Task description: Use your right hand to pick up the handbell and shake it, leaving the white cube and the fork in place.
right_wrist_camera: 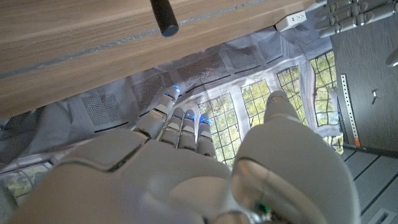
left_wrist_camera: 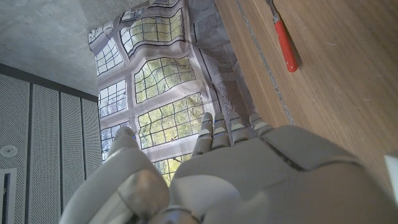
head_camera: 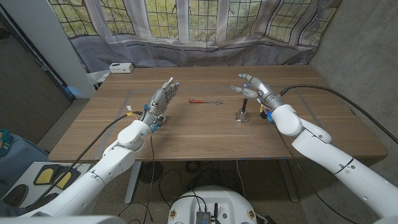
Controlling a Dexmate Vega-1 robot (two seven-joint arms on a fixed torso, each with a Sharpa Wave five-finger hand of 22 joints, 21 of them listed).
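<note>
The wooden table (head_camera: 186, 134) carries everything, with a curtain printed with leaded windows (head_camera: 205, 25) hanging behind its far edge. Taking the handbell (head_camera: 242, 112) as the landmark: it stands upright on the table, right of the table's middle, its dark handle pointing up above a flared metal body; in the right wrist view the dark tip of that handle (right_wrist_camera: 163, 18) shows against the wood. The right hand (head_camera: 254, 87) hovers just behind and above the handbell, released, fingers spread apart and holding nothing, with no contact with the bell. The left hand (head_camera: 160, 99) is raised well to the left of the handbell, also released, fingers extended and apart, gripping nothing; its fingers (left_wrist_camera: 214, 134) reach toward the curtain in the left wrist view. The fork (head_camera: 206, 101), with a red-orange handle, lies flat on the table to the left of the handbell and a little farther back, between the two hands. A small white box (head_camera: 120, 67) sits at the far left corner, well apart from the handbell.
</note>
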